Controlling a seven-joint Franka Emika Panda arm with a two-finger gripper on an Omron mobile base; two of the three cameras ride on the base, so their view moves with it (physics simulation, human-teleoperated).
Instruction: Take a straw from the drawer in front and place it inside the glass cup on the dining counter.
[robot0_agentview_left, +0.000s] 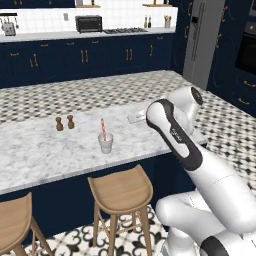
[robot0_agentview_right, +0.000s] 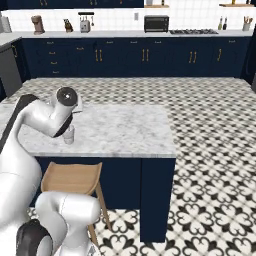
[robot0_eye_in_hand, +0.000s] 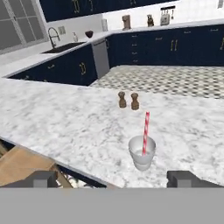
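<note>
I had the straw (robot0_eye_in_hand: 145, 133) standing in the glass cup (robot0_eye_in_hand: 142, 152), leaning a bit, its top well clear of the rim. Cup sat on the dining counter (robot0_agentview_left: 45, 150) near the front edge, w/ two brown shakers (robot0_eye_in_hand: 128, 100) beyond it at about 11 o'clock in hand view. So I judged the placing step done. Gripper (robot0_eye_in_hand: 113, 179) was apart from the cup, fingertips (robot0_eye_in_hand: 186, 178) set wide, nothing btwn them, holding nothing. Next move, as I read it: just back the hand off w/o clipping the straw top or nudging the cup toward the edge.

Hard to make out: in right base view the arm's wrist covered most of the cup (robot0_agentview_right: 68, 135), straw not discernible there. Drawer I couldn't locate in these pics, so couldn't say open or closed. Stools (robot0_agentview_left: 121, 192) at 6 o'clock were partly cut off by the frame.
</note>
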